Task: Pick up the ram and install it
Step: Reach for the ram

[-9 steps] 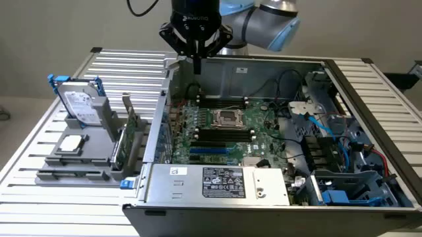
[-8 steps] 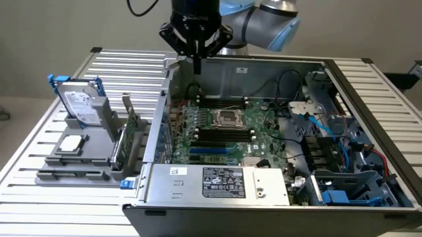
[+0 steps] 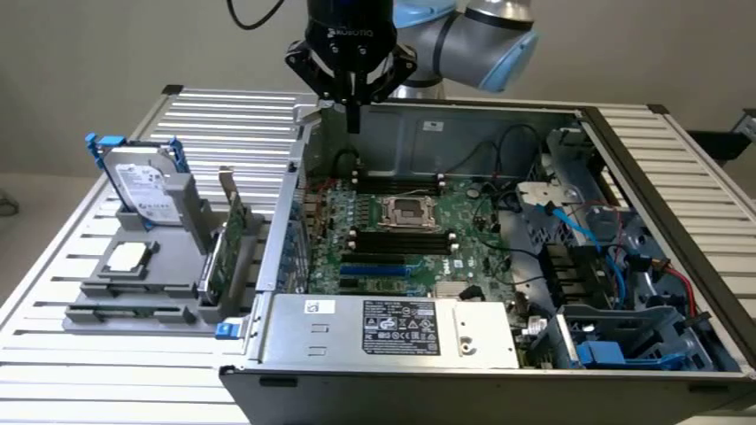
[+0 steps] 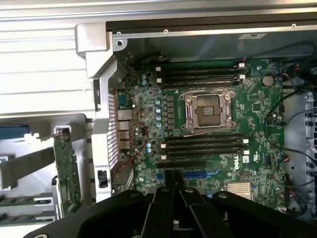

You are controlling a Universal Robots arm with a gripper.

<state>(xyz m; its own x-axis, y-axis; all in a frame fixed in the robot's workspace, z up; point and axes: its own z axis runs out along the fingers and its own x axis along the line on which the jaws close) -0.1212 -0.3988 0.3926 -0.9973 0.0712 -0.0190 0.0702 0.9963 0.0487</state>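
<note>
The ram (image 3: 130, 312) is a thin green stick lying in a slot at the front of the grey fixture (image 3: 165, 283), on the exterior view's left; its green edge (image 4: 20, 201) also shows in the wrist view. My gripper (image 3: 352, 119) hangs over the open computer case (image 3: 497, 341), far from the ram. Its fingers (image 4: 168, 191) are pressed together with nothing between them. Below it lies the green motherboard (image 4: 257, 104) with long black memory slots (image 4: 203, 144) beside the CPU socket (image 4: 205, 110).
A green expansion card (image 3: 236, 235) stands upright in the fixture beside the case wall. A hard drive (image 3: 148, 186) stands at the fixture's back, with a CPU chip (image 3: 127, 257) in front of it. Cables and blue drive bays (image 3: 614, 266) crowd the case's right side.
</note>
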